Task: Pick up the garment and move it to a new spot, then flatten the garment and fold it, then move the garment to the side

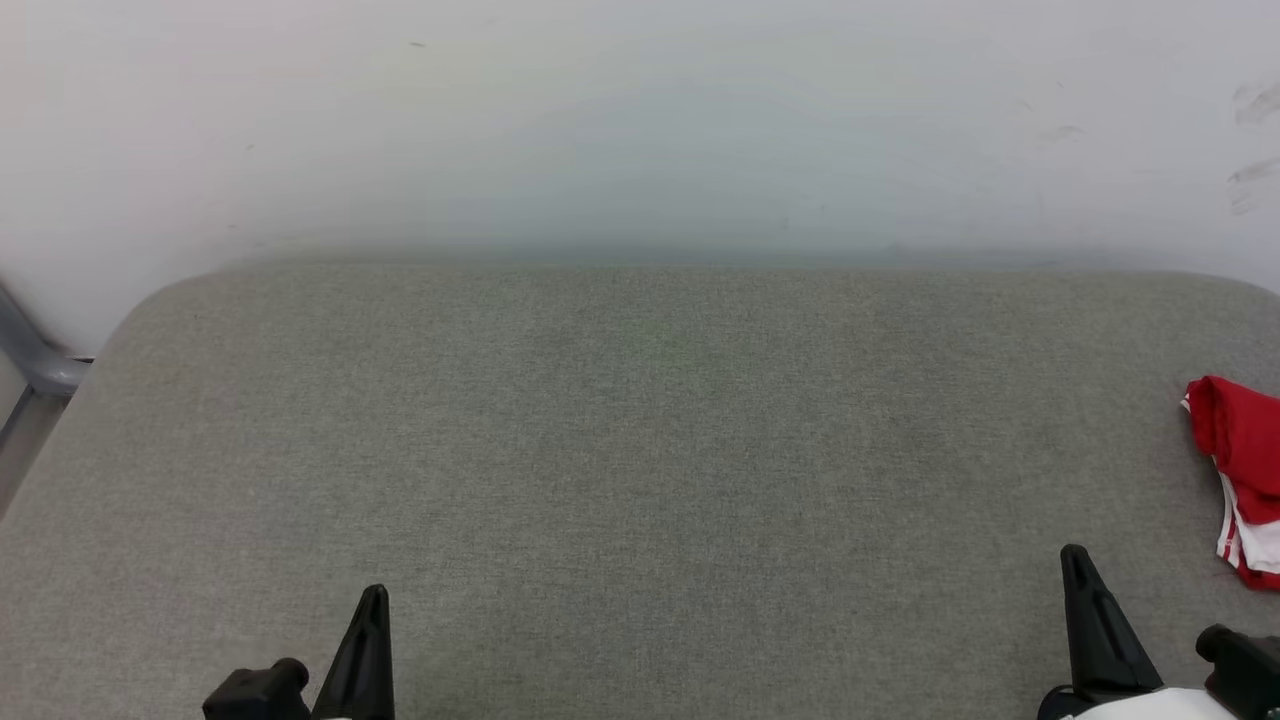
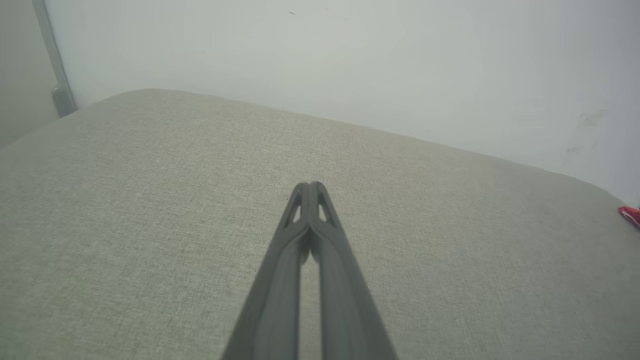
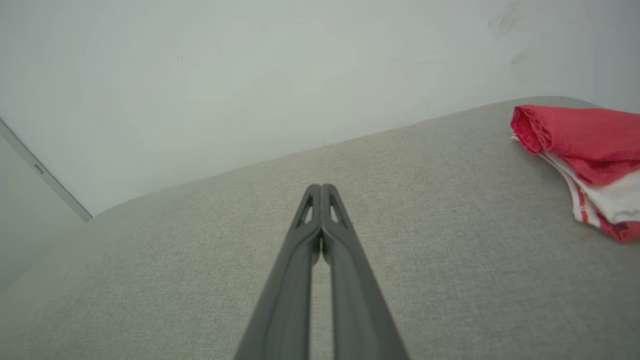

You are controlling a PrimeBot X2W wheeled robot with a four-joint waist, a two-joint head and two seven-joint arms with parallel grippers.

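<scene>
I am looking over a grey, woven-fabric padded bench (image 1: pixel 640 450) with rounded corners, butting against a white, lightly scuffed wall (image 1: pixel 640 120). The garment (image 1: pixel 1240 460), a red jersey T-shirt with a white sleeve and red-and-white striped trim, is lying in a compact heap at the right edge of the head frame, mid-height, partly cut off. In the right wrist frame it is sitting at the upper right.

The left gripper (image 1: pixel 374 598) is showing at lower left, its two long dark fingers pressed fully together and gripping nothing. The right gripper (image 1: pixel 1074 556) is showing at lower right, likewise fully closed and empty, near the garment but apart from it.

A grey metal tube (image 1: pixel 35 360) is showing at the left edge.
</scene>
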